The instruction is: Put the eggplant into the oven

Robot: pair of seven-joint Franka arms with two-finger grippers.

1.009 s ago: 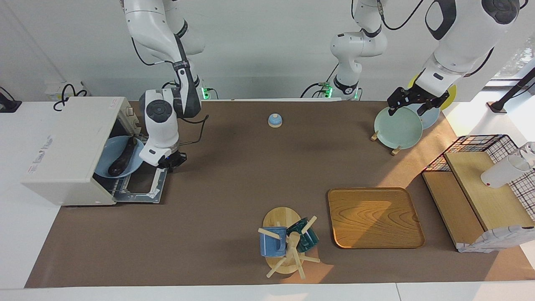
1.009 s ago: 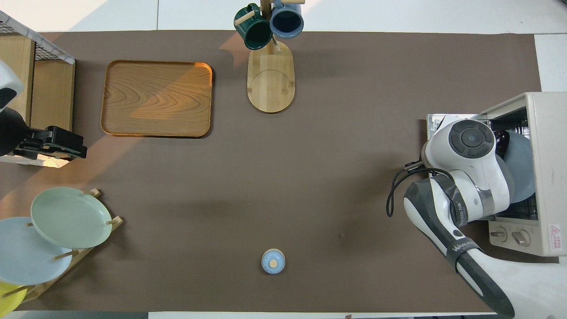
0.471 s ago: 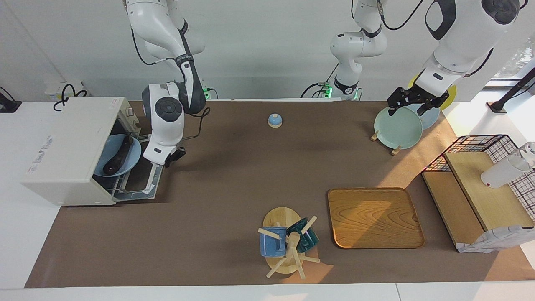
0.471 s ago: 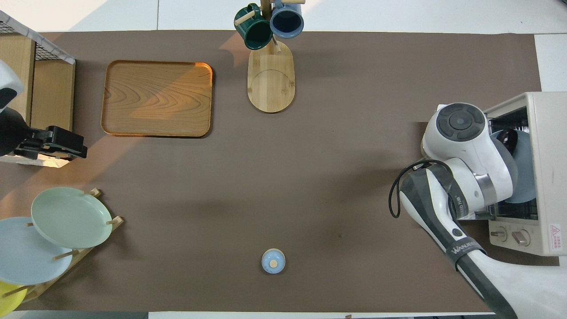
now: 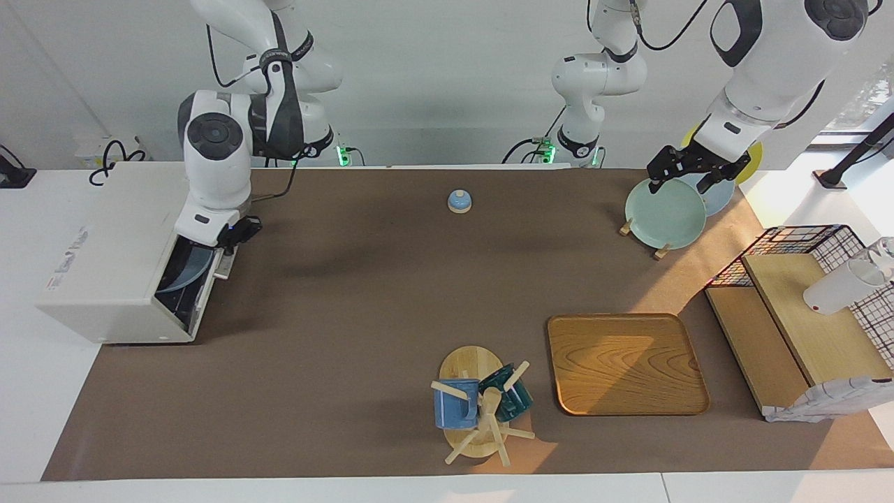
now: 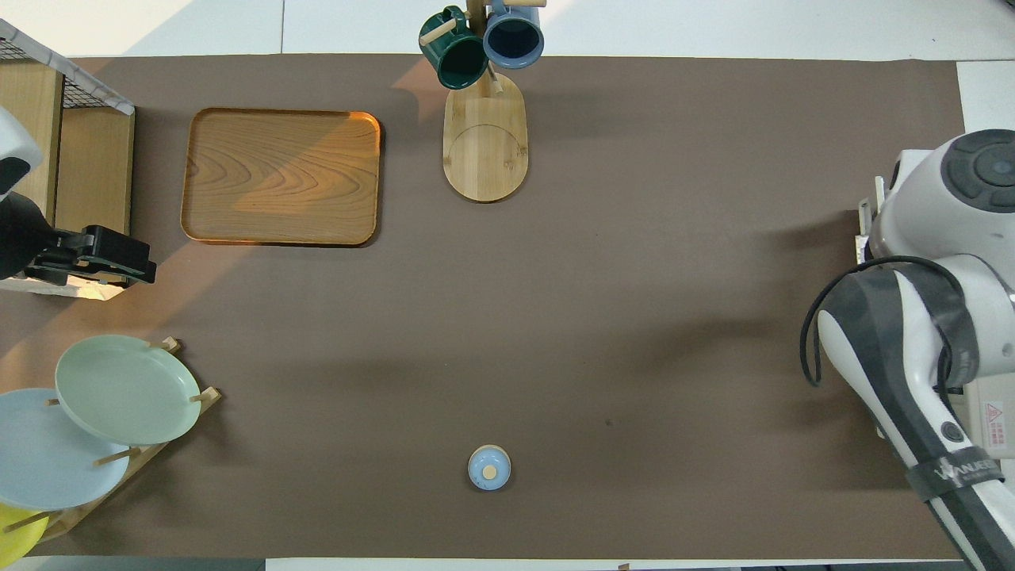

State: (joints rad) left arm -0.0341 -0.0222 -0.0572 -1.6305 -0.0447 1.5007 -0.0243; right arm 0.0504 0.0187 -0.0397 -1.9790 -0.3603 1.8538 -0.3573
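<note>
Facing view shows the oven (image 5: 105,258) at the right arm's end of the table, its glass door (image 5: 202,276) swung nearly shut with only a narrow gap left. Through the glass a blue plate (image 5: 183,271) shows faintly inside; the eggplant itself cannot be made out, hidden by the door. The right gripper (image 5: 236,234) sits at the door's top edge, beside the oven's upper front corner; whether its fingers are spread or closed cannot be told, and in the overhead view the arm's wrist covers it.

Well apart, at the left arm's end, the left gripper (image 5: 688,178) hangs beside the plate rack (image 5: 642,237), its fingers parted and holding nothing, off to the side of a green plate (image 5: 663,213). That arm waits.

A small blue bell (image 5: 459,201) sits near the robots at mid-table. Farther from the robots lie a wooden tray (image 5: 625,363) and a mug stand (image 5: 478,412) with a blue mug (image 5: 454,405) and a green mug (image 5: 510,398).
</note>
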